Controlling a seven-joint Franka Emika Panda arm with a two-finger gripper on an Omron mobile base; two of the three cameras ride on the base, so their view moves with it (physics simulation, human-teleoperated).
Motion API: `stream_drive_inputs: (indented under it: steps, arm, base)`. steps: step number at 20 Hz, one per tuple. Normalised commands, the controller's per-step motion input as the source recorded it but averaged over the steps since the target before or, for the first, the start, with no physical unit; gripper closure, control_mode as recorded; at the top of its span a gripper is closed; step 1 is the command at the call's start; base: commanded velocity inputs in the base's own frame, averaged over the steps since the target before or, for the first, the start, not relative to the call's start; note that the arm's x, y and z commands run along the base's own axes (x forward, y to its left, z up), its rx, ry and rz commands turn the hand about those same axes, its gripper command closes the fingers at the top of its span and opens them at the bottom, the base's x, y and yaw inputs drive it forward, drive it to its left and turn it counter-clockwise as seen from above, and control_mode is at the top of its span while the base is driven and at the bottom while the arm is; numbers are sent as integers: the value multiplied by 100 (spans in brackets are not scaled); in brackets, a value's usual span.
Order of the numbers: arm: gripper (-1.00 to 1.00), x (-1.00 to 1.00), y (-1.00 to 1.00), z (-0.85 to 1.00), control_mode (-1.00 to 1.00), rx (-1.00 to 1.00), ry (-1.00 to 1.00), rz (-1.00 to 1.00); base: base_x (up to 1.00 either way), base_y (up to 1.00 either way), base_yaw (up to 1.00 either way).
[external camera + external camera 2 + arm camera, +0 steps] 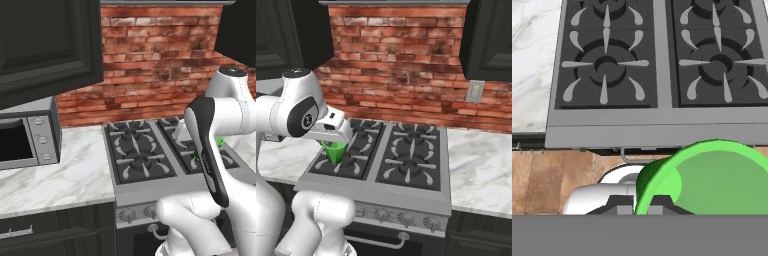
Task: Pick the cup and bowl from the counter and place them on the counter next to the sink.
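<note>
**Ana:** Hand view first, nearest thing: how many cups?

**Ben:** One green cup (712, 177), mouth open toward the camera, its rim pressed between the gripper (643, 206) fingers, which are clamped on the rim wall. In the right base view the same cup (335, 151) hangs upright under the hand, long axis vertical, mouth up, above the front left burner of the stove (386, 160).

**Ana:** And in the left base view?

**Ben:** Just a sliver of green (219, 142) beside the arm's forearm, over the stove's right half.

**Ana:** Burners, counted?

**Ben:** Four, two in front and two behind, with one row of knobs (401, 218) on the stove's front face and one oven handle below.

**Ana:** The counter?

**Ben:** White marble counter (60, 175) runs along both sides of the stove; its right stretch (481, 165) reaches the frame edge. One microwave (27, 137) sits at the back of the left stretch, against the brick wall (401, 60). Farthest, dark upper cabinets (47, 40) hang at both top corners.
</note>
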Motion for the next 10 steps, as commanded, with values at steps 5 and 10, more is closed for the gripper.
stream_drive_inputs:
  steps: [5,10]
  arm:
    - [100,0,0,0,100,0,0,0]
    - [100,0,0,0,100,0,0,0]
  base:
    - [-3,0,0]
    - [-71,0,-11]
